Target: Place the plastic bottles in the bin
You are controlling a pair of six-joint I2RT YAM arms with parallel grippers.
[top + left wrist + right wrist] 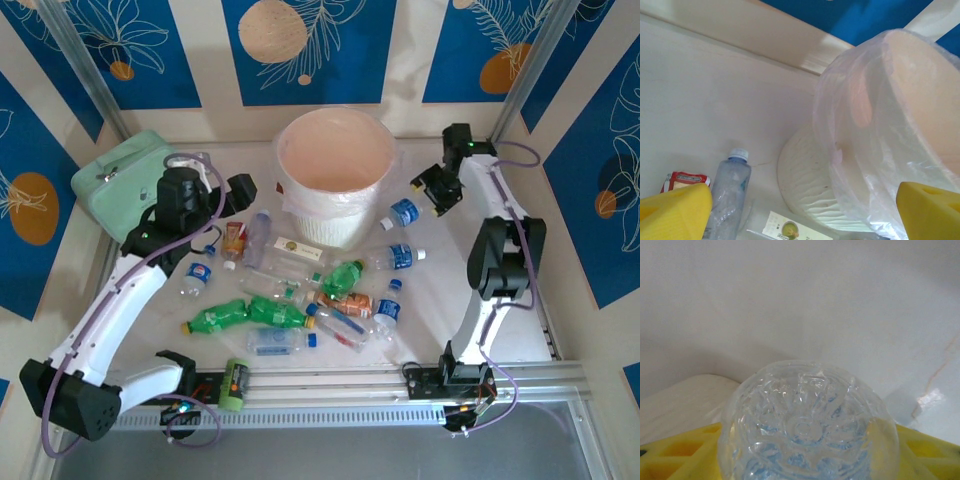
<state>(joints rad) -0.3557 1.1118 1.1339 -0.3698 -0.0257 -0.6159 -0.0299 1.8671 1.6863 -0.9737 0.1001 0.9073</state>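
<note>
The bin (335,165) stands at the back middle, a round pale pail with a thin white liner (865,125). Several plastic bottles lie in front of it: green ones (220,318) (343,275), one with a brown-orange label (345,300), and clear blue-labelled ones (400,257). My left gripper (243,192) (802,210) hangs open left of the bin, above a clear bottle (258,235) (730,195). My right gripper (428,196) (805,445) is right of the bin, shut on the base end of a clear blue-labelled bottle (405,212) (807,425).
A mint-green zip case (125,180) sits at the back left. A white-labelled clear bottle and a small red-labelled one (233,240) (682,179) lie among the bottles. A green and orange cylinder (234,385) rests on the front rail (330,385).
</note>
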